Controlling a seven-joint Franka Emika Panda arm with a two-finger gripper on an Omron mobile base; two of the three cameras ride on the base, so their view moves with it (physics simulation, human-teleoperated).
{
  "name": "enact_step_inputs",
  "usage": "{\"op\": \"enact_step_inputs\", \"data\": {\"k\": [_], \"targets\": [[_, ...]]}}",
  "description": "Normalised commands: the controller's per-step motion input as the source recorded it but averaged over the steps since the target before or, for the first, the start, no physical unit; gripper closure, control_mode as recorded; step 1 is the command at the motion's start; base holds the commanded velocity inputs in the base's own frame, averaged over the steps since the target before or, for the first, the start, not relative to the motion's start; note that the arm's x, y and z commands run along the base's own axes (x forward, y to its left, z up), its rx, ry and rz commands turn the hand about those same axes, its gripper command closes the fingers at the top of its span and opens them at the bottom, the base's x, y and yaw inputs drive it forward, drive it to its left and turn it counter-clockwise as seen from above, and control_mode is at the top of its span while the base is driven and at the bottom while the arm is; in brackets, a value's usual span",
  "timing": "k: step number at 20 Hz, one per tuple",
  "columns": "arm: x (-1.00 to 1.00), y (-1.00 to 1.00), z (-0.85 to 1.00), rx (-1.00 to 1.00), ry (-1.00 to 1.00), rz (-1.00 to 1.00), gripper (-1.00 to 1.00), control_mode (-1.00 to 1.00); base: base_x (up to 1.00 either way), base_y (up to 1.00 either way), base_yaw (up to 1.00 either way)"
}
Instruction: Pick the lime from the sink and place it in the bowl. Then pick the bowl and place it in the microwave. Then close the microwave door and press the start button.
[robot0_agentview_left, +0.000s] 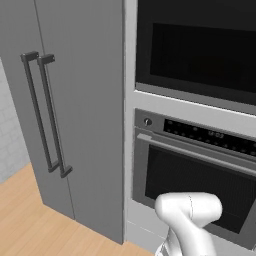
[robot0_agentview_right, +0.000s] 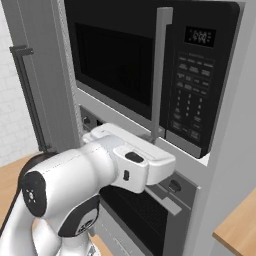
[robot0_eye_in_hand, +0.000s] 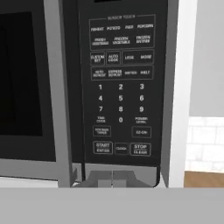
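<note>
microwave (robot0_agentview_right: 150, 65) interior hidden behind dark door glass; gripper (robot0_eye_in_hand: 112, 178) tips cut off, state unclear.

— Where is the white Franka arm with dark joints (robot0_agentview_right: 75, 185)?

— Raised and reaching forward, its elbow bulking large in the right base view, the white wrist block level ahead of it.

— And the two-finger claw (robot0_eye_in_hand: 112, 178)?

— In the hand view its two small dark finger tips (robot0_eye_in_hand: 104, 178) sit side by side, touching, pressed together with no gap.
</note>
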Motion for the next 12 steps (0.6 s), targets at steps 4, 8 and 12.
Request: {"op": "enact_step_inputs", "data": {"k": [4,8,12], "targets": [[0.17,-0.20,0.00,0.00,0.00,0.00,1.00,-1.00,0.00,0.00,0.00],[0.19,-0.04,-0.05,0.00,0.00,0.00,1.00,-1.00,0.00,0.00,0.00],[0.27,0.00,-0.12,0.00,0.00,0.00,1.00,-1.00,0.00,0.00,0.00]]}}
